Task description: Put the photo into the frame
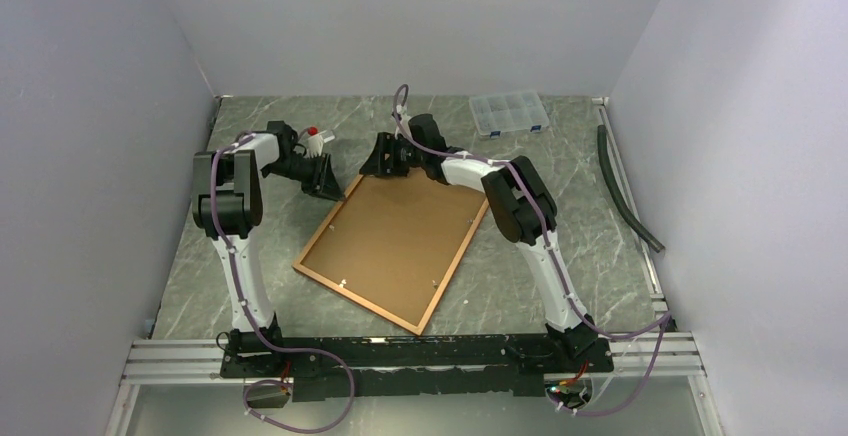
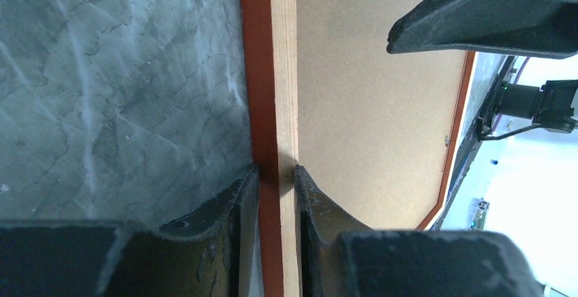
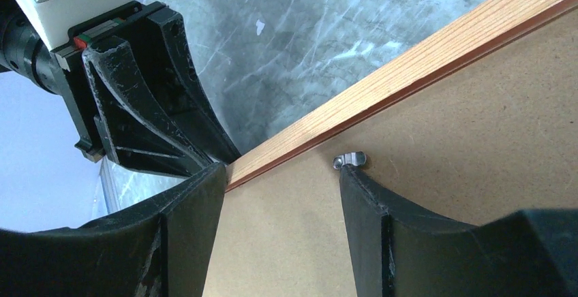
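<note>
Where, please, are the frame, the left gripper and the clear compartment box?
the frame (image 2: 276, 72), left wrist view, on its wooden side rail.
the left gripper (image 2: 276, 174), left wrist view, midway between its fingertips at that rail.
the clear compartment box (image 1: 511, 113), top external view, middle of its lid.

On table (image 1: 560, 256): frame (image 1: 392, 246) flat; left gripper (image 1: 335, 194) on far-left edge, right gripper (image 1: 385, 168) over far corner; box (image 1: 510, 113) behind-right.

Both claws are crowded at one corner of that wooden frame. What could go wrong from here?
The left gripper pinches only the frame by its thin rail near a corner, so it might twist or slip. The open right gripper sits very close to it, so the two could bump. It might also miss or bend the small metal tab.
</note>
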Action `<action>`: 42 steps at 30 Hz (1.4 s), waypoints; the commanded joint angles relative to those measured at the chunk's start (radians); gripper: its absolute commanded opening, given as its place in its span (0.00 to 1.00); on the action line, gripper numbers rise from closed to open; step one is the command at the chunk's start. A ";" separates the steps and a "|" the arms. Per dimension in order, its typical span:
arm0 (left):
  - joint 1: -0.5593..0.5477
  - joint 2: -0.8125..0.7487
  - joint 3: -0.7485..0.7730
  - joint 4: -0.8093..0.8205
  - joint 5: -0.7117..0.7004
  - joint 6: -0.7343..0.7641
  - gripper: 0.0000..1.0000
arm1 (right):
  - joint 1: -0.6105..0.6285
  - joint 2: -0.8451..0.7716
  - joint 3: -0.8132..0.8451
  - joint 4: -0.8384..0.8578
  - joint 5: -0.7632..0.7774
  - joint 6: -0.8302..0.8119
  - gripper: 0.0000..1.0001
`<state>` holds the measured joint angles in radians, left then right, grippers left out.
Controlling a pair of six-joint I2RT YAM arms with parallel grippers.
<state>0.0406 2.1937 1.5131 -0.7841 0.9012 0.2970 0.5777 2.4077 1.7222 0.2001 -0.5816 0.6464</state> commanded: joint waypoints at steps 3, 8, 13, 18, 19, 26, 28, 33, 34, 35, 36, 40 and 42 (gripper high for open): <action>-0.011 -0.003 -0.047 -0.056 -0.071 0.057 0.26 | 0.002 0.026 0.042 -0.026 0.027 -0.018 0.66; -0.010 -0.008 -0.059 -0.049 -0.072 0.060 0.25 | 0.002 0.037 0.044 -0.008 0.011 0.000 0.66; -0.010 -0.009 -0.063 -0.045 -0.073 0.060 0.24 | 0.009 0.050 0.056 -0.001 0.002 0.012 0.65; -0.010 -0.011 -0.063 -0.047 -0.076 0.063 0.23 | 0.014 0.060 0.062 0.010 -0.004 0.024 0.65; -0.010 -0.011 -0.063 -0.047 -0.077 0.063 0.23 | 0.017 0.061 0.062 0.012 -0.005 0.026 0.65; -0.011 -0.013 -0.060 -0.051 -0.075 0.067 0.22 | 0.025 0.073 0.076 0.010 -0.012 0.030 0.65; -0.009 -0.015 -0.060 -0.053 -0.077 0.069 0.22 | 0.028 0.076 0.080 0.009 -0.014 0.030 0.65; -0.007 -0.021 -0.058 -0.060 -0.079 0.073 0.21 | 0.028 0.072 0.081 0.004 -0.015 0.025 0.65; -0.005 -0.022 -0.058 -0.063 -0.080 0.071 0.21 | 0.026 0.067 0.080 0.001 -0.014 0.020 0.65; -0.002 -0.025 -0.055 -0.067 -0.079 0.072 0.22 | 0.023 0.059 0.078 -0.005 -0.010 0.015 0.65; 0.004 -0.029 -0.051 -0.075 -0.077 0.073 0.22 | 0.020 0.048 0.073 -0.011 -0.007 0.008 0.65; 0.043 -0.057 -0.018 -0.134 -0.062 0.096 0.27 | -0.011 -0.057 0.010 -0.024 0.031 -0.025 0.67; 0.066 -0.075 0.004 -0.173 -0.060 0.120 0.29 | -0.027 -0.163 -0.063 -0.031 0.066 -0.050 0.70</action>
<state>0.0677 2.1685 1.4925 -0.8356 0.8898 0.3439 0.5816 2.4279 1.7496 0.2150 -0.5812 0.6590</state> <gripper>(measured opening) 0.273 0.679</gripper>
